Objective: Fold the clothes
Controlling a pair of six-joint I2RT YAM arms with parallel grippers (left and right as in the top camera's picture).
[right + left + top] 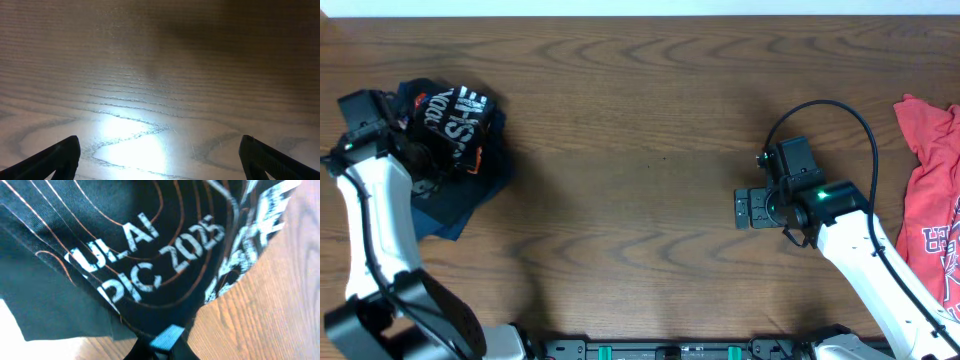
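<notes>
The left gripper (166,339) has its fingers drawn together on a gathered fold of the jersey (452,122), which lies bunched at the far left of the table (640,110). The right gripper (752,208) is spread wide and holds nothing, over bare wood right of centre. The tabletop is brown, glossy, with wavy grain. The jersey is black with thin orange contour lines and white lettering. A crumpled red T-shirt (932,200) lies at the right edge.
</notes>
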